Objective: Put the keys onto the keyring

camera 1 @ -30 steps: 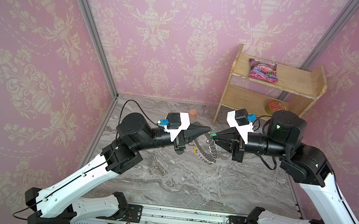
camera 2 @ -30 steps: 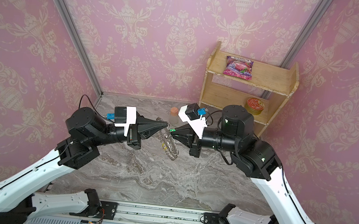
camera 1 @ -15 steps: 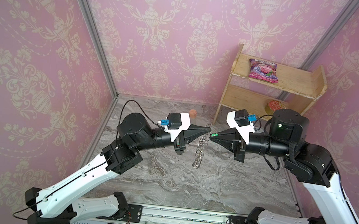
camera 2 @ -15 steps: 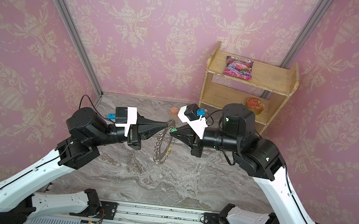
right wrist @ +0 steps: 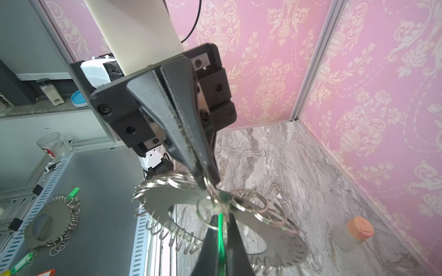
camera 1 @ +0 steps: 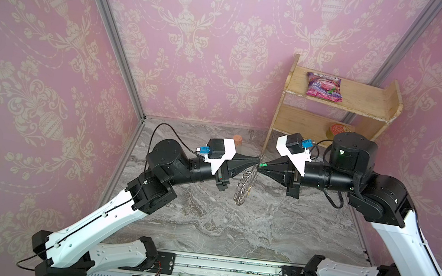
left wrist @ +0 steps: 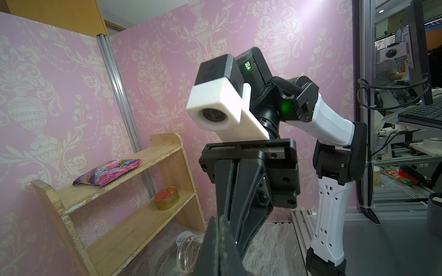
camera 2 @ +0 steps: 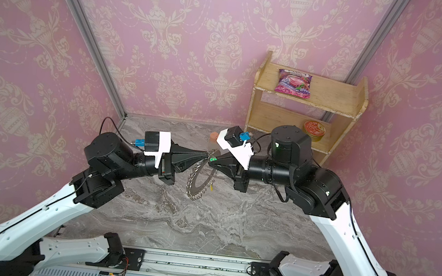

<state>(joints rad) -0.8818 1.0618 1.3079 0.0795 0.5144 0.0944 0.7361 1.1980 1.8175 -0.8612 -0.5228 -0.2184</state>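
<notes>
Keyring [camera 1: 247, 180], pinched hanging by left gripper [camera 1: 257, 160]; green key tag [camera 1: 262, 165], pinched by right gripper [camera 1: 259, 169]: steady disc, ease tag's loop squarely onto rim.

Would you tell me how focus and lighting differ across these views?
Both top views: evenly lit, edges bowed, keyring small but crisp. Left wrist view: left hand dark and blurred up close. Right wrist view: keyring sharp, green key soft.
</notes>
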